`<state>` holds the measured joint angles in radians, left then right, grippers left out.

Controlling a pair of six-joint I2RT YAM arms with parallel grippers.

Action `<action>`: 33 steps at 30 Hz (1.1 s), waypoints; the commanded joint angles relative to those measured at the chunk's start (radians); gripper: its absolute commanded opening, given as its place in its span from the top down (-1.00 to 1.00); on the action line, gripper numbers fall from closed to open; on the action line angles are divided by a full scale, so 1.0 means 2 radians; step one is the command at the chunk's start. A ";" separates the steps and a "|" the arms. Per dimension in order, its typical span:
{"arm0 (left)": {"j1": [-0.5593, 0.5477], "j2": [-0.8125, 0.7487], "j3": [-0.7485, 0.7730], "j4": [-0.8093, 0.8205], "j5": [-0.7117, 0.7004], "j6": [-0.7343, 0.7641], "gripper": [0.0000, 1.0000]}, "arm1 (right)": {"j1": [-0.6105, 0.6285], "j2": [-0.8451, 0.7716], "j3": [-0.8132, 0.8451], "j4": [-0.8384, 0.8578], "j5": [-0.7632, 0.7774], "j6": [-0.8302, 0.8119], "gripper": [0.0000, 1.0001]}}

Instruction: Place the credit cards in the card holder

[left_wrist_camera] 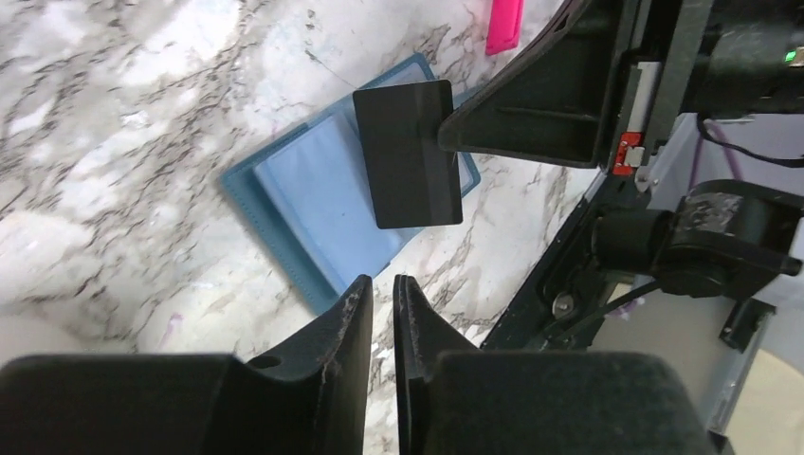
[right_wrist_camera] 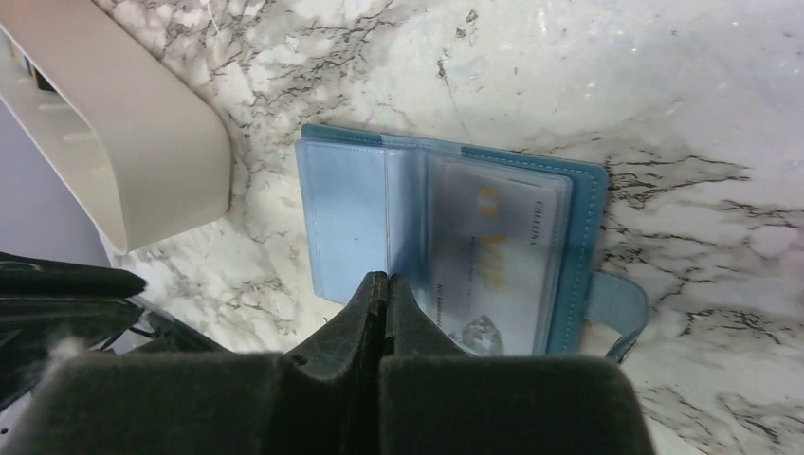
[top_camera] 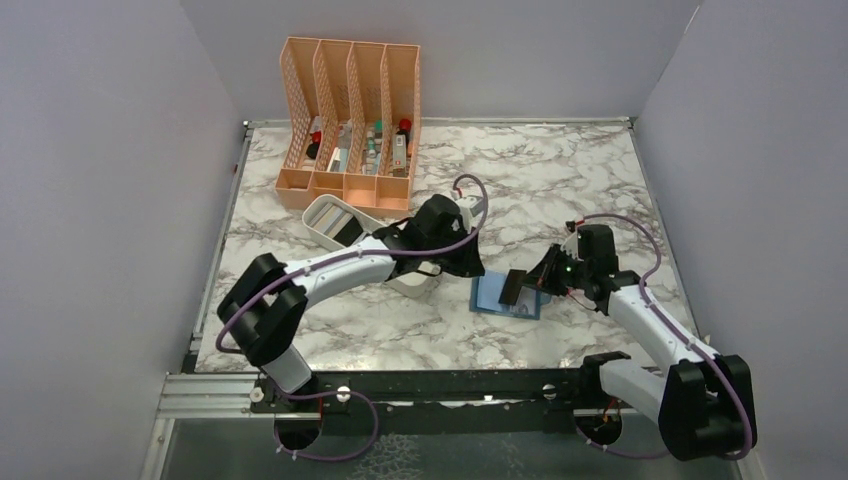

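The right pincer (right_wrist_camera: pixel 387 294) is pinching a dark credit card (left_wrist_camera: pixel 408 152) over the open card holder (left_wrist_camera: pixel 322 209), while the left pincer (left_wrist_camera: pixel 382 308) is hovering barely parted, empty.

From its own wrist we cannot make out the credit card (left_wrist_camera: pixel 408 152) pinched in the right gripper (right_wrist_camera: pixel 381 280), whose fingers hide the near edge of the card holder (right_wrist_camera: pixel 346 218) just ahead. Left of that gripper the white tray (right_wrist_camera: pixel 142 142) runs out of frame. Ahead of the left gripper (left_wrist_camera: pixel 382 286) the card covers part of the holder, and a pink thing (left_wrist_camera: pixel 503 24) is cut by the top edge. Far beyond, items in the peach organizer (top_camera: pixel 350 100) are too small to name
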<state>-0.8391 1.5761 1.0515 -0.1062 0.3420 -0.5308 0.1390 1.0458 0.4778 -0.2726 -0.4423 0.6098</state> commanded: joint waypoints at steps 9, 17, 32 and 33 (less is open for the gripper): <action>-0.047 0.157 0.083 -0.010 -0.038 0.033 0.77 | -0.002 -0.054 0.016 -0.039 0.099 -0.017 0.99; -0.049 0.166 0.061 -0.012 -0.074 0.035 0.83 | -0.002 -0.058 -0.035 0.039 0.021 0.009 0.98; -0.058 0.161 0.042 -0.024 -0.120 0.037 0.79 | -0.002 -0.048 -0.053 0.044 0.076 -0.005 0.98; -0.059 0.161 0.042 -0.026 -0.122 0.039 0.79 | -0.002 -0.050 -0.055 0.049 0.071 -0.005 0.98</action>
<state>-0.9497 1.9038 1.1599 -0.0986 0.1806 -0.4774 0.1375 0.9722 0.3668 -0.1806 -0.3580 0.6266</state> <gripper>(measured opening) 0.099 0.015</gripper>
